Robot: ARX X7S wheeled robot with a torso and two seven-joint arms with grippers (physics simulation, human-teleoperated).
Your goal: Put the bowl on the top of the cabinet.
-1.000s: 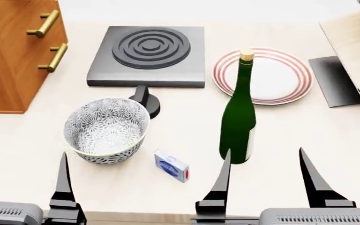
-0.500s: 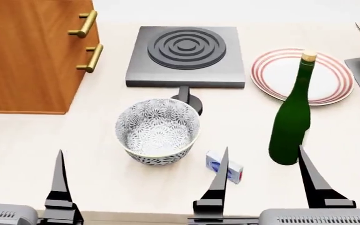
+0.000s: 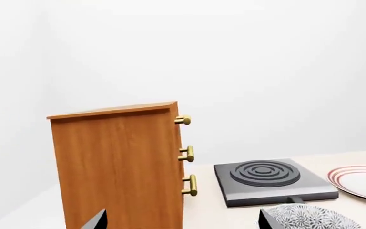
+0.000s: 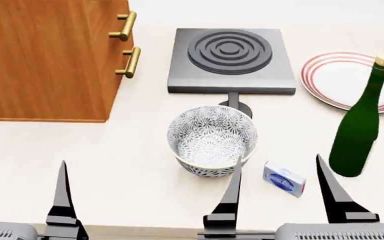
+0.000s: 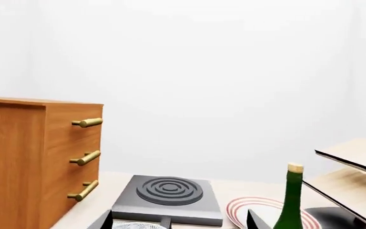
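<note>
Both claws, left and right, are held open and empty near the bowl, which must next be gripped and lifted onto the cabinet.

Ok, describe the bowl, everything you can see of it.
The bowl is deep, round and white, ceramic by its look, patterned inside and out with dark grey leaves. It stands upright and empty on the pale table, in front of the grey burner plate and just before its knob. The cabinet stands to its left, a small blue box to its right. Neither gripper holds it; in the head view the right gripper's inner finger overlaps its near rim.
</note>
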